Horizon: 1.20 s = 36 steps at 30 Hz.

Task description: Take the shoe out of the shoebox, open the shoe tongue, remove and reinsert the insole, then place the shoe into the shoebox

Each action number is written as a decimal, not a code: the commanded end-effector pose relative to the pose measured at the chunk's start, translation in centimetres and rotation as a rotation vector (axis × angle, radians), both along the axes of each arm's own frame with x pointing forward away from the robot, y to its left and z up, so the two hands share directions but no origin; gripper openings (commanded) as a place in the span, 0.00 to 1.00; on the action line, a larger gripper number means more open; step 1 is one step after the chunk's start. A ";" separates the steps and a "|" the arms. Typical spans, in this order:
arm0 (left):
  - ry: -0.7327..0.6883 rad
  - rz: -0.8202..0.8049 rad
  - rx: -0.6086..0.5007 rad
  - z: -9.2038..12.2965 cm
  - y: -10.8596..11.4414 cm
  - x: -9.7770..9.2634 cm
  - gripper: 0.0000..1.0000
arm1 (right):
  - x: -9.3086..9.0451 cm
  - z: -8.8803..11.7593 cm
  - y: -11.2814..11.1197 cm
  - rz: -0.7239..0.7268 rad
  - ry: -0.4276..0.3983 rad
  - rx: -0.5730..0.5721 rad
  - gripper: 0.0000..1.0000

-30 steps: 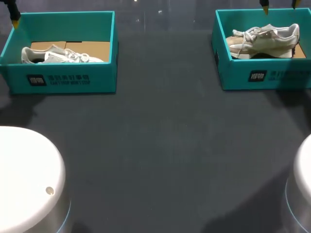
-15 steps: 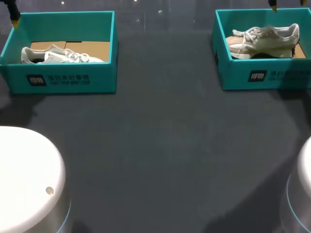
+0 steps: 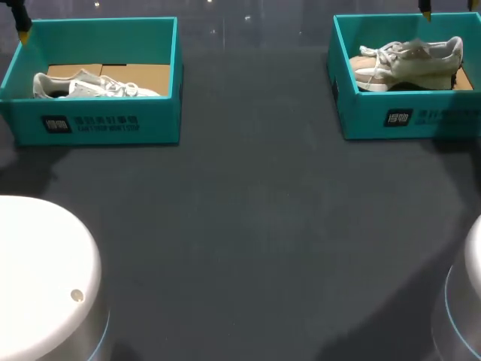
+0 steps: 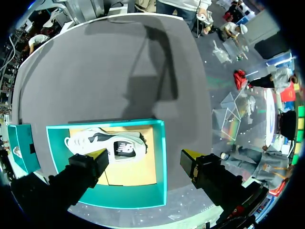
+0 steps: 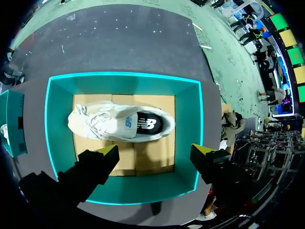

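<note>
Two teal shoeboxes stand at the table's far side. The left shoebox (image 3: 113,124) holds a white and grey shoe (image 3: 90,84). In the right shoebox (image 3: 421,116) lies a beige shoe (image 3: 409,62). My left gripper (image 4: 145,160) hangs open high above the left shoebox (image 4: 133,195), with its shoe (image 4: 107,145) straight below. My right gripper (image 5: 156,151) is open too, above the right shoebox (image 5: 59,119) and its shoe (image 5: 121,124). In the head view only a yellow fingertip (image 3: 24,30) of the left gripper and two fingertips (image 3: 425,11) of the right show.
Dark grey table top (image 3: 255,226) stretches between and in front of the boxes. The white rounded parts of my arms sit at the near left (image 3: 45,278) and near right (image 3: 470,301). Each wrist view catches the other box at its side (image 4: 19,148) (image 5: 7,124).
The right gripper's yellow tips have shifted a little to the right over the right shoebox. The left arm, both shoes and both boxes stay where they were.
</note>
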<state>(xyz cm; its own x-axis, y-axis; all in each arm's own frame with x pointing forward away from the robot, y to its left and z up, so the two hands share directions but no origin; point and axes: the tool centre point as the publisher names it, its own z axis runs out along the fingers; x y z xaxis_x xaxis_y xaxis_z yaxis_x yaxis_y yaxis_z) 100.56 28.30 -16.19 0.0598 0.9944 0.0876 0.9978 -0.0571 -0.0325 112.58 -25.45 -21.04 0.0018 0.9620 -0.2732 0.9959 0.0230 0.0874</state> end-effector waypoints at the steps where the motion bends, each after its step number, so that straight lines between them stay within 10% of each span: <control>1: 0.000 -0.001 0.001 0.0 0.1 0.0 1.00 | 0.5 -1.1 -1.0 -0.013 -0.009 -0.002 1.00; 16: 0.000 -0.001 0.001 0.0 0.1 0.0 1.00 | 2.6 -4.8 -3.3 -0.053 0.003 -0.007 0.99; 36: 0.000 -0.001 0.001 0.0 0.1 0.0 1.00 | 3.5 -9.3 -6.8 -0.147 0.053 -0.013 0.65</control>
